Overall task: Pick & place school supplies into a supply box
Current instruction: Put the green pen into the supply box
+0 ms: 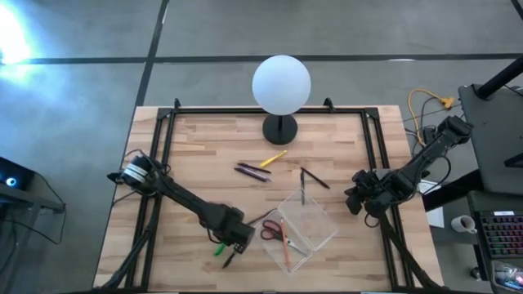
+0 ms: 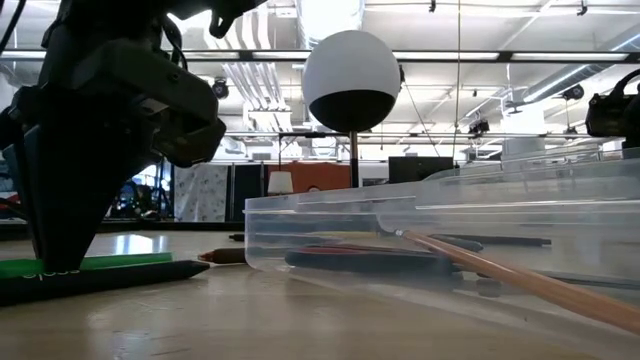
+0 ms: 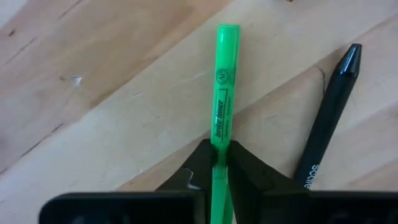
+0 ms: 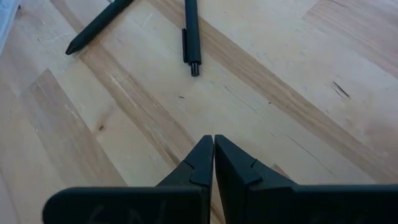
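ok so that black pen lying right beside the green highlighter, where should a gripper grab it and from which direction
Probably mid-barrel, from straight above, fingers across its width. The slim black pen lies flat on the bare wooden table, so only a top-down pinch fits. The bright green highlighter lies close alongside, already shut in the left gripper; the pen's pointed end, where they diverge, leaves more finger room.

Supply box (image 1: 309, 227) sits on the bench (image 1: 196, 147), front of centre, scissors (image 1: 274, 233) inside it. Globe lamp (image 1: 281, 86) stands at the rear edge. Pencil (image 1: 274, 158) and two pens (image 1: 253, 171) lie between lamp and box. Marker (image 1: 220, 248) lies left of the box, in the left end effector (image 1: 233, 243); another pen (image 3: 328, 121) just beside it. Right end effector (image 1: 357, 196) is right of the box.
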`<state>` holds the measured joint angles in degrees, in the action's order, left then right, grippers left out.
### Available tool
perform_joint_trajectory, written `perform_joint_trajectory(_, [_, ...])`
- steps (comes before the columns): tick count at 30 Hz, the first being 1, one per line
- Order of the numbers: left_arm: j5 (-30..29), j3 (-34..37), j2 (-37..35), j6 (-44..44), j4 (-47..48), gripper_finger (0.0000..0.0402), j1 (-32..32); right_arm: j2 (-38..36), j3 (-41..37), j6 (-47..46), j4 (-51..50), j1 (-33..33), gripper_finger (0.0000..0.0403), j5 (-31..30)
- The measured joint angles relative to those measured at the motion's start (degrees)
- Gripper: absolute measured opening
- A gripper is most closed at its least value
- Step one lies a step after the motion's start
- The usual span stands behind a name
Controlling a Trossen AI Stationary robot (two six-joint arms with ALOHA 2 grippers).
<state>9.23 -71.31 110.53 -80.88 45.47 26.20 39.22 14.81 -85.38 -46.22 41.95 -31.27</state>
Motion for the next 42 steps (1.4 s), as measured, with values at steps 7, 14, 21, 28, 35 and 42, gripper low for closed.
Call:
perform_joint_trajectory(7, [-8.0,-13.0,-0.7,6.1,13.7,0.0011,0.0,-0.1,0.0,0.6,-0.1,0.0,0.0009,-0.2])
perform_joint_trajectory(14, [-21.6,-32.7,-0.2,26.1,18.3,0.0008,-1.1,-0.1,0.0,1.6,-0.1,0.0,0.0009,-0.2])
perform_joint_trajectory(21, [-20.0,-50.1,10.1,51.4,17.8,0.0008,-6.1,-0.1,0.0,4.3,0.1,0.0,0.0009,-0.1])
perform_joint_trajectory(28, [-16.1,-60.5,21.2,69.6,13.8,0.0008,-7.2,-0.1,0.2,4.7,-0.1,0.0,0.0009,0.3])
perform_joint_trajectory(35, [-10.8,-53.0,20.6,71.4,10.2,0.0008,-7.6,0.0,0.1,6.5,-0.4,0.0,0.0009,1.6])
perform_joint_trajectory(42, [-9.1,-49.7,20.4,75.8,-0.1,0.0008,-7.7,0.0,0.0,6.9,-0.3,0.0,0.0009,2.5])
